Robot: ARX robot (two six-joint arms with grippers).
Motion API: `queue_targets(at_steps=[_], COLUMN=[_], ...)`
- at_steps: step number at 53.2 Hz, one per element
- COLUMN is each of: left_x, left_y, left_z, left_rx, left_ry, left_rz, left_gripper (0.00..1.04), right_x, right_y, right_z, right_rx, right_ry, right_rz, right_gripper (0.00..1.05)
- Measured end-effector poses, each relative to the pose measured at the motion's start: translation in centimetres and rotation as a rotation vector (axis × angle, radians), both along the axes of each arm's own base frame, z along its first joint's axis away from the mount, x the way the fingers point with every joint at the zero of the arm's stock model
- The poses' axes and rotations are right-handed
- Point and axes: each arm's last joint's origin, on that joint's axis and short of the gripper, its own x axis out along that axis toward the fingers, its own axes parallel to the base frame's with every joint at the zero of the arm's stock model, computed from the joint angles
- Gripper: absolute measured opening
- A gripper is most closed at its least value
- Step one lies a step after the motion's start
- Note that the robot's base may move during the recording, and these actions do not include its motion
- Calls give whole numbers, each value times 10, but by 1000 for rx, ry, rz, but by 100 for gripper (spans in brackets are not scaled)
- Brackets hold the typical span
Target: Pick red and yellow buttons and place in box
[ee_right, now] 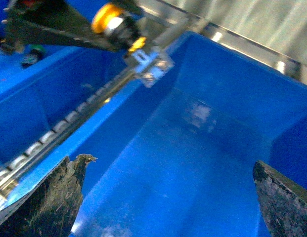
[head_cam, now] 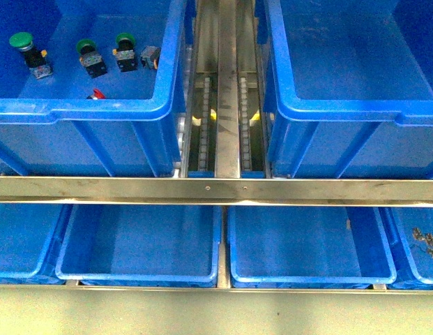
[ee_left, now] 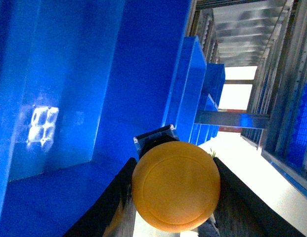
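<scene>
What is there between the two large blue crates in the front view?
A steel beam with a roller track on each side lies between the left crate and the right crate; the front view shows it.

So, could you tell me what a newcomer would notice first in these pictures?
The yellow button, filling the left wrist view, gripped in the left gripper. Then three green-capped switches in the upper-left crate in the front view. The right gripper hangs open above the smooth blue floor of the box.
</scene>
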Motion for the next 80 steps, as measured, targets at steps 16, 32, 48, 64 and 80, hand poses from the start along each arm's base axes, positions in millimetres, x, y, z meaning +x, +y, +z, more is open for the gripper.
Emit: queue_targets(at_steps=[16,32,48,64,80], left_x=[-3,-4,-5,-5,-7], left_y=[0,2,4,7,8], left_z=[8,5,-3,-4,-1], left_rx=[-16,-7,15,28,27], left_ry=[-14,-1,13,6,-2], left_rz=[-16,-28,-37,-29,-35], left_gripper=[35,35,35,35,35], right_x=[23,28,43,62,67], right_y=[42,50,47,69,86], right_z=[2,-1,22,12,12], right_rx=[-147,-252,-246,-267,-291], right_ry=[-76,-108,-111,-42,-24], right_rz=[182,160,-337,-211,-112], right_gripper=[98,98,98,98,98])
